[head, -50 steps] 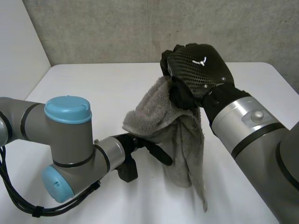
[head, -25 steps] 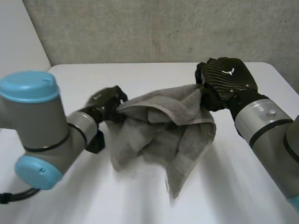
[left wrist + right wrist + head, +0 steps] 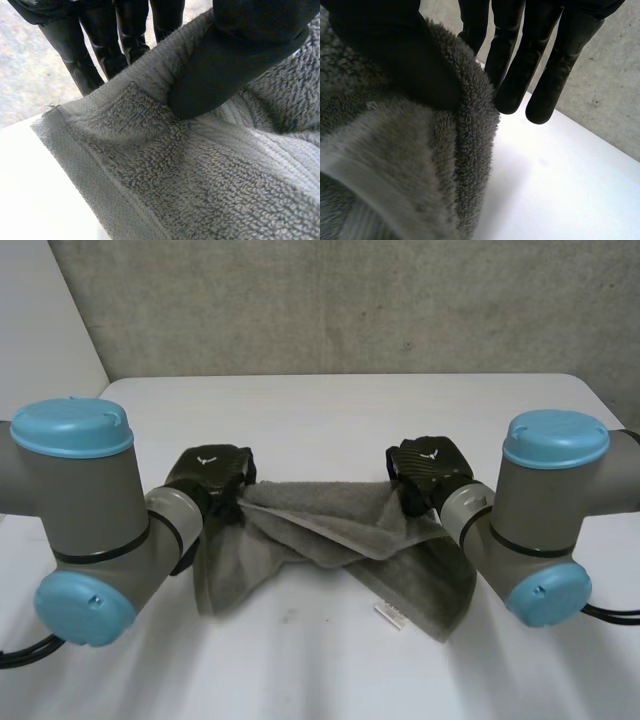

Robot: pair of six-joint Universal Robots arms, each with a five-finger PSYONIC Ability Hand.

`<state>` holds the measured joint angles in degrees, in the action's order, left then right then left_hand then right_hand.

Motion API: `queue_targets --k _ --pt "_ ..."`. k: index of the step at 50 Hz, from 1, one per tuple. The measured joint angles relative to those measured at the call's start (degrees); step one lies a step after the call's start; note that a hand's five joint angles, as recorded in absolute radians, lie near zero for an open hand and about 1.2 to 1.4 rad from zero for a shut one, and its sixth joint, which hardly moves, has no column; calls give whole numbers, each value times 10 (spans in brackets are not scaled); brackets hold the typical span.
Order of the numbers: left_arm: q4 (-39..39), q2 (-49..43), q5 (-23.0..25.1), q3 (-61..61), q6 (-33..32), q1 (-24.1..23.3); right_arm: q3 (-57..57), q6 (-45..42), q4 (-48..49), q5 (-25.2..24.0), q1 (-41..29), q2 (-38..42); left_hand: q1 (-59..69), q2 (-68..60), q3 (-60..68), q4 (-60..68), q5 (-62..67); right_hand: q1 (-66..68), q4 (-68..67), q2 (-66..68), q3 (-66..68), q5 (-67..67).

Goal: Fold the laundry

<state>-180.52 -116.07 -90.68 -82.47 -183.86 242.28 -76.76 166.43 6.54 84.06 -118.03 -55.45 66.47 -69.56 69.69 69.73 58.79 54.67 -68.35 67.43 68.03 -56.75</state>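
Grey arms (image 3: 100,510), blue caps (image 3: 72,427), black hands (image 3: 208,468)

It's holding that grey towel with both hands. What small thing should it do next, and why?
Probably draw the hands slightly further apart. The left hand and right hand each pinch an end of the towel, yet it sags in overlapping folds between them, too rumpled to fold neatly on the table.
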Motion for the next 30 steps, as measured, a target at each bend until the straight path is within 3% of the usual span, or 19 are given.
queue_targets --k 3,4,6,7,8,9,10,17,30 --pt "-15 -9 -5 2 -18 7 18 -3 -1 2 1 13 0 0 0 0 0 -8 39 -36 -35 23" --pt "-23 -14 -8 1 -30 12 21 -3 -2 3 2 14 -5 35 -27 -28 -18 -109 149 -140 -145 126" --pt "-26 -15 -9 0 -35 14 22 -3 -3 3 2 14 -34 84 -85 -73 -58 -154 196 -200 -192 170" --pt "-30 -17 -11 -6 -46 17 21 -2 -5 5 3 10 -185 195 -190 -192 -183 -244 288 -294 -285 259" --pt "-32 -17 -12 -10 -51 19 16 0 -10 8 5 3 -198 215 -216 -217 -208 -364 451 -446 -448 427" --pt "-32 -17 -12 -10 -51 19 16 0 -10 8 5 3 -198 215 -216 -217 -208 -364 451 -446 -448 427" --pt "-35 -12 -12 -23 -59 21 4 5 -20 16 7 -15 -301 319 -320 -321 -312 -407 530 -516 -529 512" --pt "-37 37 -11 -59 -60 21 -44 43 -59 38 37 -80 -417 447 -448 -450 -441 -413 541 -532 -548 526" --pt "-64 149 -9 -147 -63 4 -197 131 -94 15 122 -193 -438 474 -474 -477 -468 -413 541 -532 -548 526"
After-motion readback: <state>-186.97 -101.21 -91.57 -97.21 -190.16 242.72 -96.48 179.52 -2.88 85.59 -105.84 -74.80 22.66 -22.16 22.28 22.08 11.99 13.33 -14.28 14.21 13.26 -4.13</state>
